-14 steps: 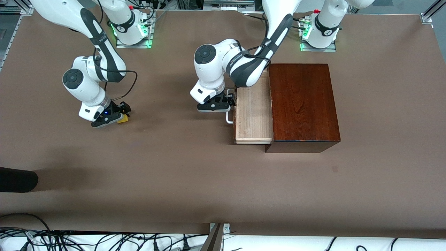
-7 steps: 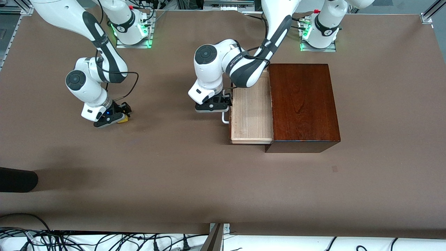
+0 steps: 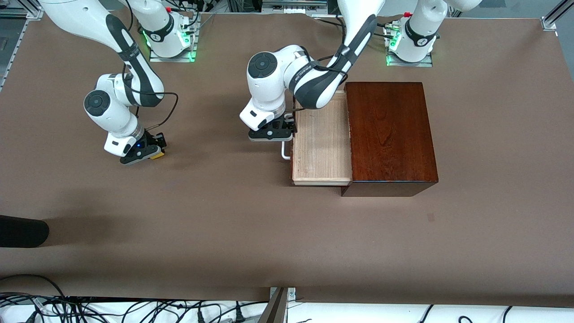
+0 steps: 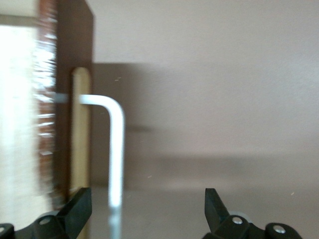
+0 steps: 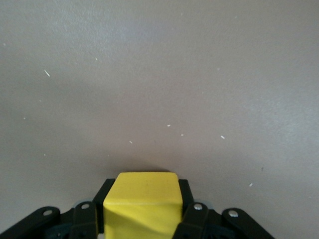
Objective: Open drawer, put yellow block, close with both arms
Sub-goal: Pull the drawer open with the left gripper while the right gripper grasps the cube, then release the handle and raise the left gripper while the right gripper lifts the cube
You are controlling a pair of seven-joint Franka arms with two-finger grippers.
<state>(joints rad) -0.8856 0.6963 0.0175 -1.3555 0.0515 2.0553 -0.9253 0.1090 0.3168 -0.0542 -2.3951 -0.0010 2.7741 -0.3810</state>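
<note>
The drawer (image 3: 320, 143) stands pulled out of the dark mahogany box (image 3: 390, 134), its pale wood tray bare inside. My left gripper (image 3: 280, 132) is at the white loop handle (image 3: 285, 152). In the left wrist view the handle (image 4: 115, 149) runs between the spread fingers of the gripper (image 4: 147, 211), beside the reddish drawer front (image 4: 75, 99). My right gripper (image 3: 150, 152) is low at the table toward the right arm's end, shut on the yellow block (image 3: 158, 155). In the right wrist view the block (image 5: 142, 204) sits tight between the fingers of the gripper (image 5: 142, 216).
A black rounded object (image 3: 22, 231) lies at the table's edge at the right arm's end, nearer the front camera. Cables (image 3: 89, 309) run along the near edge. Brown table (image 3: 224, 215) lies between the block and the drawer.
The drawer has slid farther out of the box toward the right arm's end, and my left gripper has moved with the handle. My right gripper with the block has barely shifted.
</note>
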